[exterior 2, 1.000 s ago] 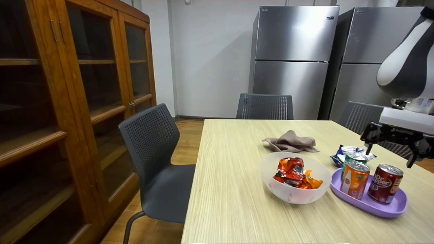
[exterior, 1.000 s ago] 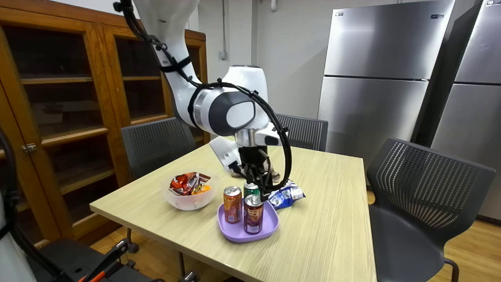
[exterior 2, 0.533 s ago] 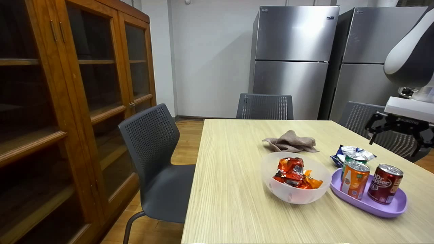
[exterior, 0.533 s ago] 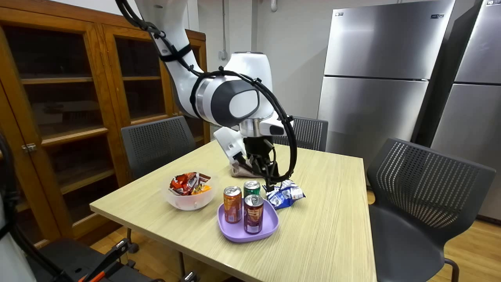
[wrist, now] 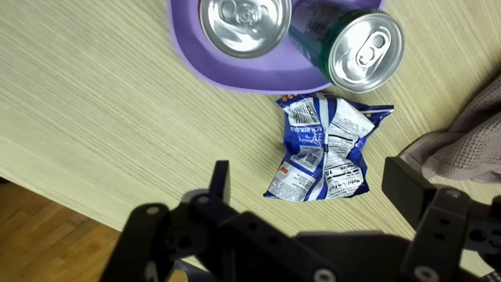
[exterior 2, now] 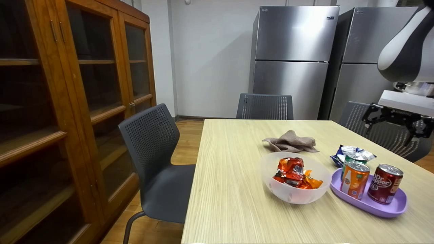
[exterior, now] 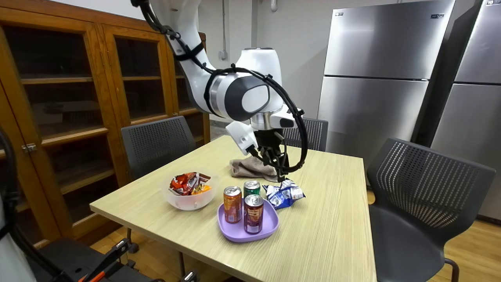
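Note:
My gripper (wrist: 309,178) is open and empty, its fingers (wrist: 409,190) wide apart. In the wrist view a blue and white snack bag (wrist: 325,152) lies on the table beyond and between the fingers, not touched. In an exterior view the gripper (exterior: 274,166) hangs above and behind the bag (exterior: 283,194); it also shows in an exterior view (exterior 2: 389,135). Beside the bag is a purple tray (wrist: 254,74) holding a green can (wrist: 366,51), an orange can (exterior: 232,205) and a dark red can (exterior: 253,215), all upright. The green can is partly hidden in both exterior views.
A frosted bowl (exterior: 190,202) with red and orange wrapped snacks (exterior: 188,183) stands beside the tray. A crumpled brown cloth (exterior 2: 291,142) lies behind it. Dark chairs (exterior: 415,196) stand around the wooden table (exterior 2: 230,189). Wooden cabinets (exterior 2: 101,112) and steel refrigerators (exterior 2: 295,67) stand behind.
My gripper has risen and moved away from the tray, towards the table's back, uncovering more of the cloth in an exterior view. It stays open. The objects have not moved.

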`<control>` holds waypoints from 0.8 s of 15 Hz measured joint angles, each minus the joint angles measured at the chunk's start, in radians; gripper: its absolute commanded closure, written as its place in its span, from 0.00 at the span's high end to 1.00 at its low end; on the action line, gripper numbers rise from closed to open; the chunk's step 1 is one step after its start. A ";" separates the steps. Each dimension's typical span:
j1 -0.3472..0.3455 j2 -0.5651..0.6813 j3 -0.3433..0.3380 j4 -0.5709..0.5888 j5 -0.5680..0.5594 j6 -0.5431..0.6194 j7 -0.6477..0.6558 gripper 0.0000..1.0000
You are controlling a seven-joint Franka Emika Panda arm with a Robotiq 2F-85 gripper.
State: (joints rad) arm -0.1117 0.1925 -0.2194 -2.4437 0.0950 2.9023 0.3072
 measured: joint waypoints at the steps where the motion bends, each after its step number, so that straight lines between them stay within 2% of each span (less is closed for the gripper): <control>1: 0.000 0.021 0.003 0.024 0.014 0.000 -0.001 1.00; 6: -0.015 0.150 0.033 0.159 0.080 -0.002 -0.017 1.00; 12: -0.042 0.300 0.068 0.317 0.095 -0.020 -0.026 1.00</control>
State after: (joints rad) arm -0.1532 0.4922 -0.1511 -2.1270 0.1902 2.8818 0.2815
